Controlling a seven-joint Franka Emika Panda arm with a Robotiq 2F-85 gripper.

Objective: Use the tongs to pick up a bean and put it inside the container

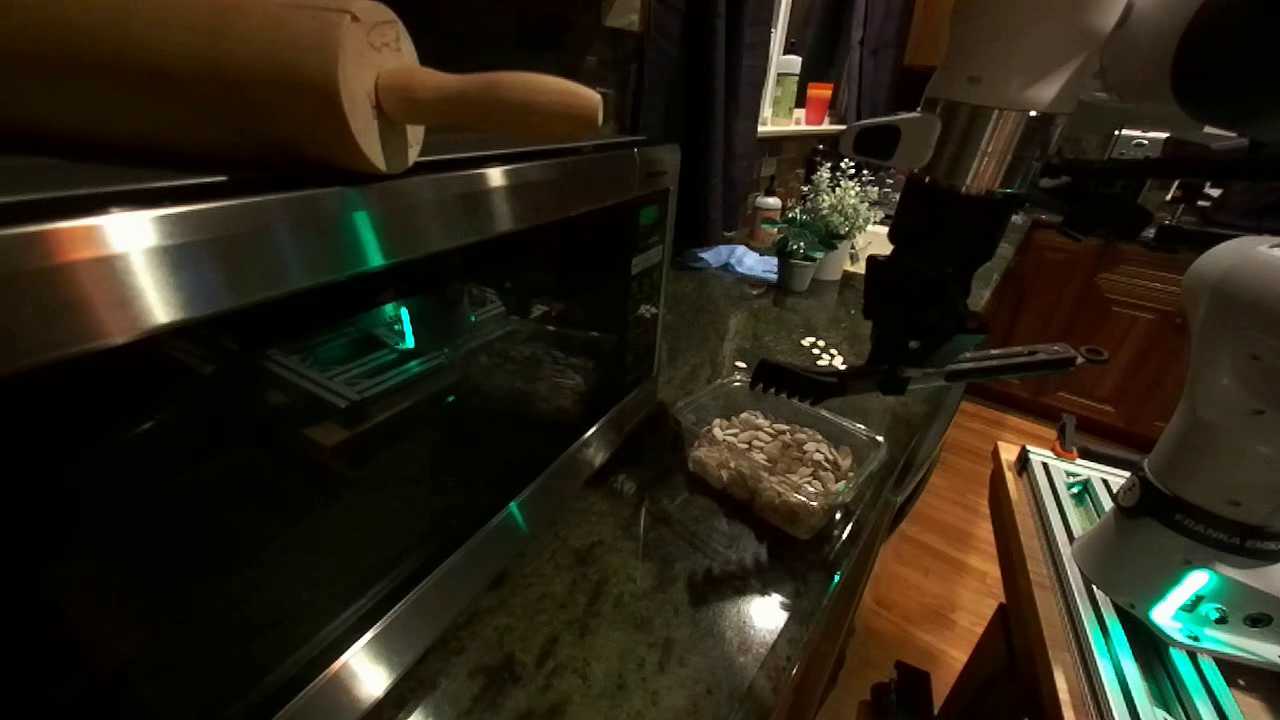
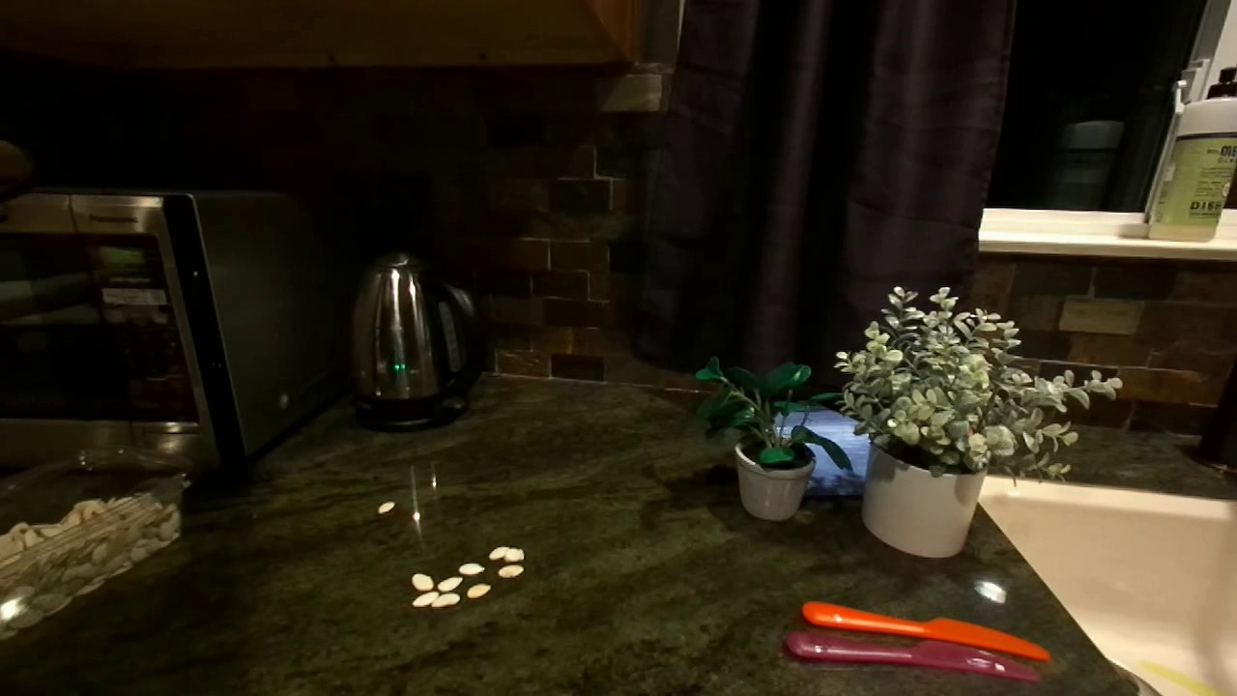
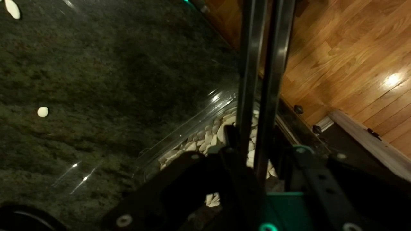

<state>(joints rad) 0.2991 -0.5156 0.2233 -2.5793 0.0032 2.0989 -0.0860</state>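
My gripper (image 1: 893, 376) is shut on the tongs (image 1: 990, 365), with their two metal arms between its fingers; the wrist view also shows the gripper (image 3: 255, 141) and tongs (image 3: 273, 64). The dark scalloped tips (image 1: 800, 382) hang above the far rim of the clear plastic container (image 1: 868, 462). I cannot tell whether a bean is between the tips; they are hidden in the wrist view. The container holds many pale beans (image 1: 775, 450); its wall (image 3: 192, 123) shows below the gripper. Several loose beans (image 2: 471, 569) lie on the counter beyond the container, with a single bean (image 2: 387, 507) apart.
A microwave (image 1: 480, 420) bearing a rolling pin (image 1: 230, 80) stands beside the container. A kettle (image 2: 401, 338), two potted plants (image 2: 773, 483), an orange knife (image 2: 918, 626), a purple knife (image 2: 908, 653) and a sink (image 2: 1140, 561) are farther along. The counter edge drops to the wooden floor (image 1: 940, 560).
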